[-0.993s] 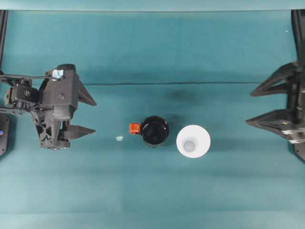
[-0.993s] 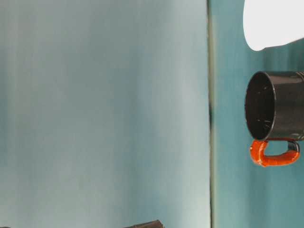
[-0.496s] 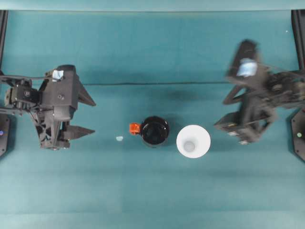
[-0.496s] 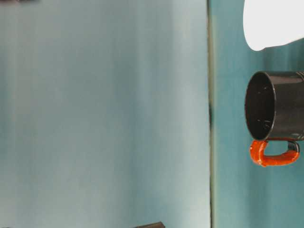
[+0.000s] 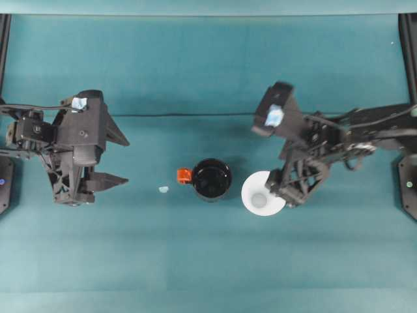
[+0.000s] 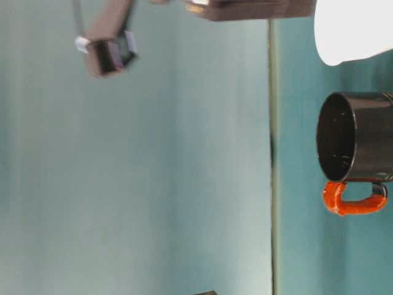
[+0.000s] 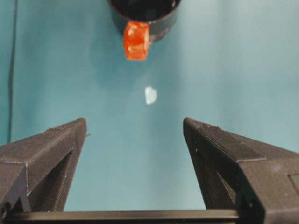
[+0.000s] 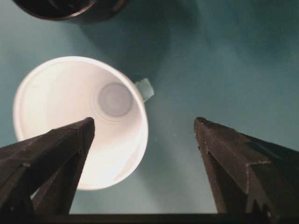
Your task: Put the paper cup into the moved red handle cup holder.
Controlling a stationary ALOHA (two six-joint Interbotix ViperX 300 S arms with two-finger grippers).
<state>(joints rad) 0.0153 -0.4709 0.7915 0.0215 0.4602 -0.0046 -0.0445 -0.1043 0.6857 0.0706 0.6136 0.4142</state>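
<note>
The white paper cup (image 5: 259,195) stands upright on the teal table, just right of the black red handle cup holder (image 5: 212,179), whose orange-red handle (image 5: 184,175) points left. My right gripper (image 5: 284,192) hovers open over the cup's right rim. In the right wrist view one finger (image 8: 56,154) hangs over the paper cup's (image 8: 70,116) mouth and the other finger (image 8: 233,158) stands outside it. My left gripper (image 5: 124,160) is open at the left, well apart from the holder. The left wrist view has the holder (image 7: 161,21) and its handle (image 7: 136,40) ahead of the open left gripper (image 7: 134,123).
A small white scrap (image 5: 163,189) lies on the table between the left gripper and the holder, also seen as a scrap (image 7: 150,94) from the left wrist. A pale tab (image 8: 145,88) lies beside the cup. The table-level view has the holder (image 6: 359,135) and the cup (image 6: 356,27).
The right arm has swung in from the table's right edge and now hangs over the paper cup. The left arm, the cup and the holder have stayed put.
</note>
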